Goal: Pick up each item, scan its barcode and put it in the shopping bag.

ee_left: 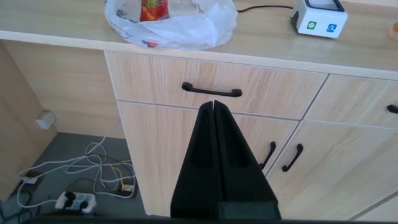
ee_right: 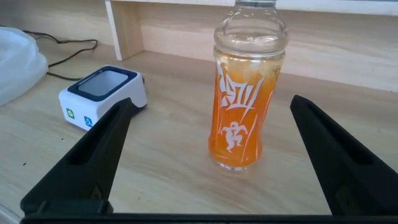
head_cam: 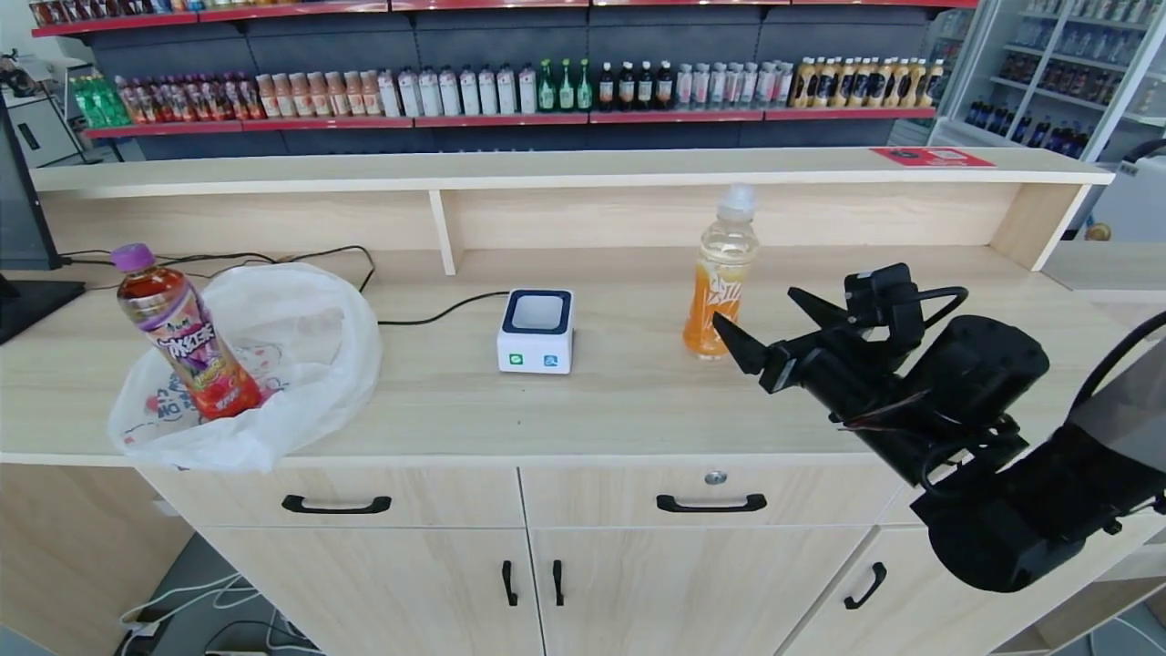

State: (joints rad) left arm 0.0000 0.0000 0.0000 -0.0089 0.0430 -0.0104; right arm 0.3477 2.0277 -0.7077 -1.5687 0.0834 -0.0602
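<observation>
Upright clear bottle [head_cam: 720, 282], orange label, white cap

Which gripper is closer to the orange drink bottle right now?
Right. The right gripper is open just short of the orange drink bottle; the left gripper is shut, down in front of the drawers, well away.

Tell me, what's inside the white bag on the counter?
A red drink bottle with a purple cap stands tilted inside the shopping bag. The bag's crumpled sides hide anything else that may lie low in there.
</observation>
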